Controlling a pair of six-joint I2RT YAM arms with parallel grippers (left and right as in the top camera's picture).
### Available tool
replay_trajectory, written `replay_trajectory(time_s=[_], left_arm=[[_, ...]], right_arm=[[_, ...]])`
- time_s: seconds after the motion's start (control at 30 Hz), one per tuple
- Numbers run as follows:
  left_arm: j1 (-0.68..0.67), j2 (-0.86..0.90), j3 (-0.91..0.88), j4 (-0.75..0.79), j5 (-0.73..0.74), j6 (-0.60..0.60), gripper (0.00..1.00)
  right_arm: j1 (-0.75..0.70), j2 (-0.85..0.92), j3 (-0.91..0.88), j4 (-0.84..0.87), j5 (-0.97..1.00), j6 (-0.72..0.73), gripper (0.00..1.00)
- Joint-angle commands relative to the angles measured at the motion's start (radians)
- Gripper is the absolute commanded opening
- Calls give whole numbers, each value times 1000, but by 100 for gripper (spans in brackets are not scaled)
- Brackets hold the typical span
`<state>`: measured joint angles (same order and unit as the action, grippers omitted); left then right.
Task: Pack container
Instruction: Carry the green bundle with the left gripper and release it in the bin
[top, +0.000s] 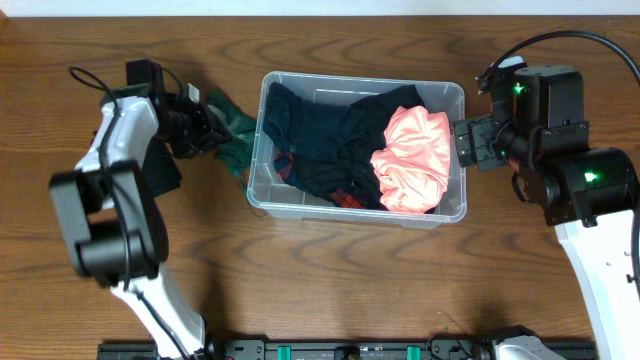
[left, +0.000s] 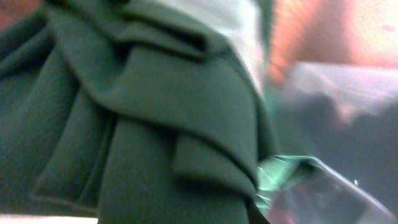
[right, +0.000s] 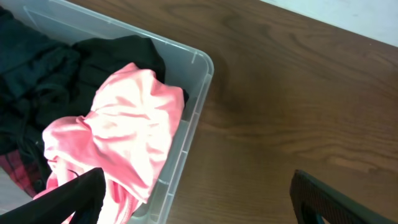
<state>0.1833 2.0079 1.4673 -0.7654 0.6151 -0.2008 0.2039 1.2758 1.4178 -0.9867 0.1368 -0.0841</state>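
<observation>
- Clear plastic is the material of the container (top: 360, 78), which is set on the wooden table (top: 330, 280).
- Inside the container, dark clothes (top: 320, 140) are piled over most of the floor, and a pink garment (top: 412, 158) is laid at the end nearer the right arm (partly over the dark ones).
- Just outside the container's other end, a green cloth (top: 232, 138) is touched by the left gripper (top: 208, 130). This claw is closed on the cloth.
- Beside the container's pink end, the right gripper (top: 462, 142) is held with its fingers (right: 74, 193) wide apart.

Left hand (top: 207, 130) points inward; right hand (right: 199, 199) spread wide
</observation>
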Motion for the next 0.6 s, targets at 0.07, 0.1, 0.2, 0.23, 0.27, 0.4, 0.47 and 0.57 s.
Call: replay_trajectory(time_s=[0.07,0.1,0.2,0.23,0.27,0.4,0.47,0.57], left_arm=[[-23,-336,10,-58,46,33,6],[-32,-394,10,-67,44,33,6],[-85,-542,10,-91,13,43,6],[-120,-592,10,-101,2,51,6],[-152,-625,10,-107,2,58,6],[-326,-690,10,-119,2,114,6],[-415,-681,10,-119,2,137,6],[-504,-633,10,-120,2,173,6]], right_arm=[[-44,4,-2,-5,9,9,93],[-47,6,-2,-5,8,10,93],[-46,18,-6,-5,-43,8,93],[-46,26,-8,-9,-68,2,93],[-46,35,-8,-14,-73,0,92],[-46,80,-8,-34,-73,1,90],[-46,97,-8,-35,-73,1,89],[-46,110,-8,-37,-74,1,88]])
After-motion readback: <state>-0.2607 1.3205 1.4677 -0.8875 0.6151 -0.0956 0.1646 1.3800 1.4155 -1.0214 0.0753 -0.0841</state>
